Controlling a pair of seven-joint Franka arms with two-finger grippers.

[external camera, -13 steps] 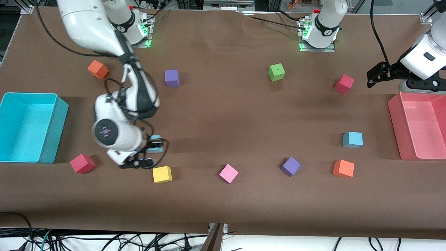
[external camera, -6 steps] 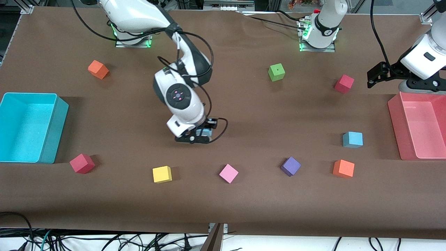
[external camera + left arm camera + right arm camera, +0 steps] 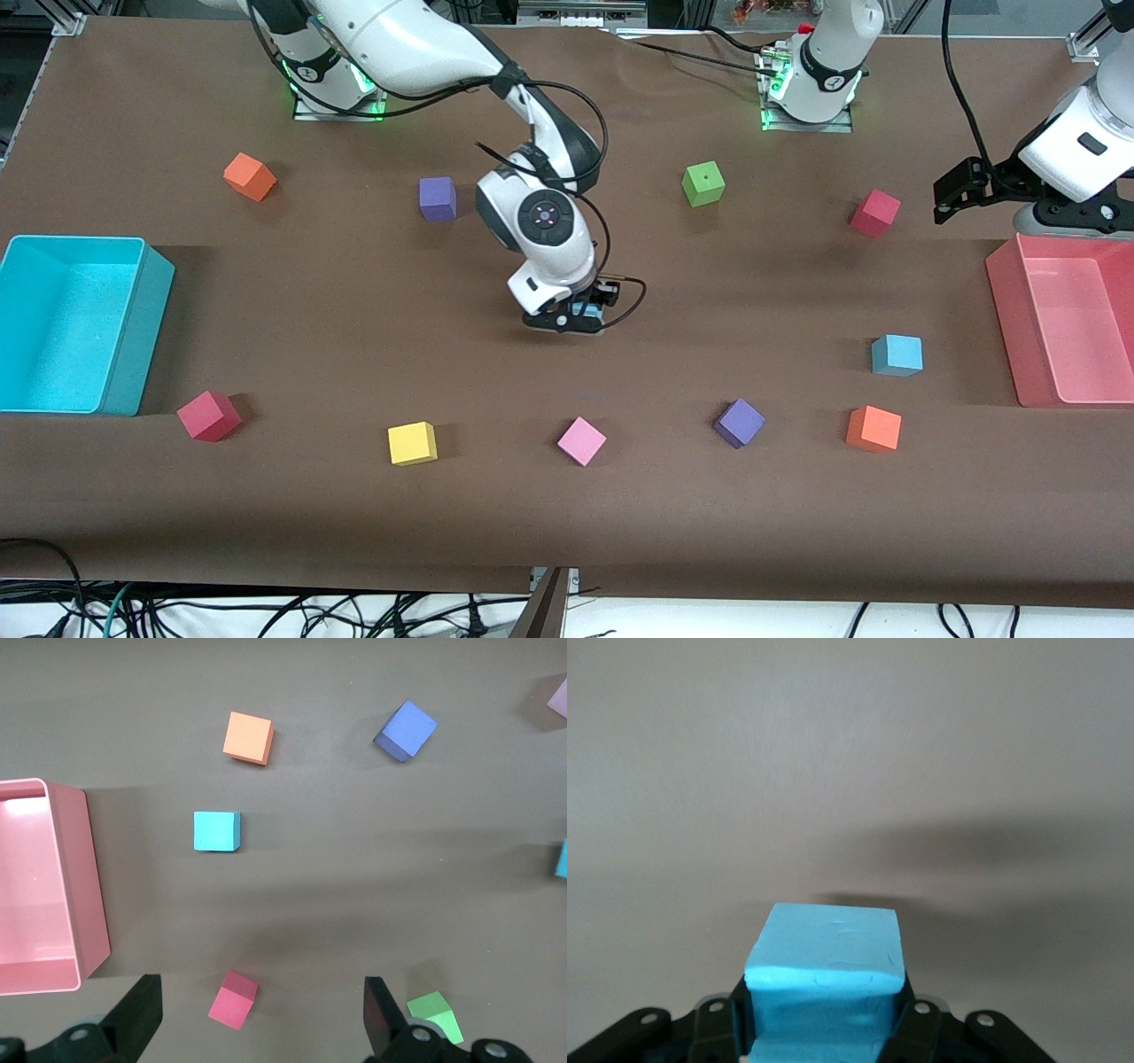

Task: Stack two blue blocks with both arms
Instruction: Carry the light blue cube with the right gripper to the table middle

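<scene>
text: none legible | labels: none | brands: none | numbers: 0 | signs: none

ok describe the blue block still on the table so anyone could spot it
Start at the pink bin at the left arm's end of the table. Beside it sits the blue block, with an orange block nearer the front camera. It is the only sky-blue cube resting there.

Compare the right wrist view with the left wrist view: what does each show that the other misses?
Only the right wrist view shows the held blue block up close, clamped in the right gripper. Only the left wrist view shows the open left gripper, the second blue block on the table, the pink bin and other cubes. Both show the brown table cover.
</scene>
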